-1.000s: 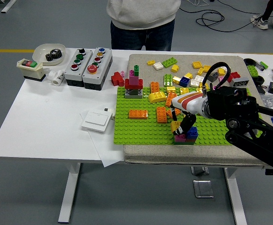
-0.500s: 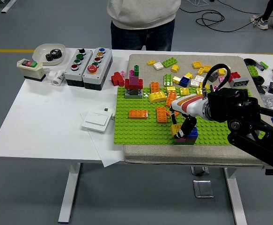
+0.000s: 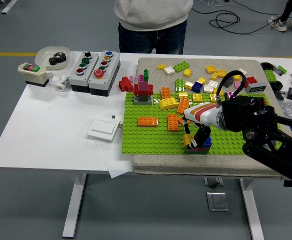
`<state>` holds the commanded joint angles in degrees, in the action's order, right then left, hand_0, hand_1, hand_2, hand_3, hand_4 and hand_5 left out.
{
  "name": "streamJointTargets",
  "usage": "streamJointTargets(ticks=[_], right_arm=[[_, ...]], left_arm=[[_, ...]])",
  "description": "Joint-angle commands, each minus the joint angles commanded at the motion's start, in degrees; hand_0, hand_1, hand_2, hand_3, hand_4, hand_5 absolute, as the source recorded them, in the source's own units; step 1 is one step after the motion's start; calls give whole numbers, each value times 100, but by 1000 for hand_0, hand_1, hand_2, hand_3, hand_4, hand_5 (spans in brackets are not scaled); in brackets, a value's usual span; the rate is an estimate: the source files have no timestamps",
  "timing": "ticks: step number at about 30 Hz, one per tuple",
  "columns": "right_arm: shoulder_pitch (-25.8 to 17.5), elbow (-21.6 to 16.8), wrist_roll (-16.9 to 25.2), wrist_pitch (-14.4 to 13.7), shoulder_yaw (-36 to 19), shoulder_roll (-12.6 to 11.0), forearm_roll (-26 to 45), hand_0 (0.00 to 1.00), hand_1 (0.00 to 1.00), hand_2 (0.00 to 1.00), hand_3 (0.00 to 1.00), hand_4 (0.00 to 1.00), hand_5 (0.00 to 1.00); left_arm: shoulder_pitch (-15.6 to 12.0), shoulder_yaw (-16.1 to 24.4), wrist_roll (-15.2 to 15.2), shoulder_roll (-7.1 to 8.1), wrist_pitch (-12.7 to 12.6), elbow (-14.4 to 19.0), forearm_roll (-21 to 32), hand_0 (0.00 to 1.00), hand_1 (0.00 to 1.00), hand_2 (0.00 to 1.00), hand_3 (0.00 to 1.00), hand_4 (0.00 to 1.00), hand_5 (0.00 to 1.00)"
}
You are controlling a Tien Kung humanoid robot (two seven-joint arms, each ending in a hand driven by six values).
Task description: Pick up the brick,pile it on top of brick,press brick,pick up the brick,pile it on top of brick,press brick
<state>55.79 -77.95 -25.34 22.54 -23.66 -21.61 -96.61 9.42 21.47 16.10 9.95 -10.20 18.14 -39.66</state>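
Right hand fingers are curled down onto a yellow brick; it sits at the top-left of the small brick stack on the green baseplate, near its front edge. Fingertips touch the brick; looks like a grip, but whether they pinch it or just press on it I can't tell for certain. Stack shows a blue brick on its right side, with pink and green layers beneath.

White-and-orange wrist shell runs back right into the black arm, which enters from the right edge and covers the right part of the baseplate.

Elsewhere on the baseplate: an orange brick lying flat at left-centre, another orange brick just left of the hand, a taller mixed tower at the back-left corner. Loose bricks are scattered on the grey mat behind the plate.

On the white table: white wall switch left of the baseplate, two grey button boxes at the back, a bowl with a black gear beside them.

A person stands at the far side, hands not visible.
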Motion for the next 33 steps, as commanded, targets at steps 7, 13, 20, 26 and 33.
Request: streamJointTargets(ticks=[7, 13, 20, 26, 33], right_arm=[[-12, 50, 1, -1, 7, 12, -15, 2, 2, 23, 457, 897, 224], [-15, 74, 2, -1, 34, 10, -33, 2, 2, 23, 457, 898, 223], [-15, 89, 12, -8, 67, 13, -40, 2, 2, 25, 457, 897, 223], [1, 77, 23, -30, 108, 13, -55, 2, 2, 26, 457, 896, 223], [17, 56, 41, -90, 163, 41, -151, 2, 2, 25, 456, 894, 225]], left_arm=[[8, -7, -7, -3, -1, 2, 10, 700, 717, 746, 608, 718, 686], [15, -19, -17, -5, -6, 1, 29, 700, 719, 746, 609, 718, 687], [24, -14, -14, -6, -3, 3, 17, 700, 718, 746, 608, 717, 686], [28, -13, -12, -7, -1, 4, 16, 700, 720, 746, 609, 716, 686], [31, -14, -9, -6, 0, 7, 14, 701, 720, 746, 608, 716, 686]])
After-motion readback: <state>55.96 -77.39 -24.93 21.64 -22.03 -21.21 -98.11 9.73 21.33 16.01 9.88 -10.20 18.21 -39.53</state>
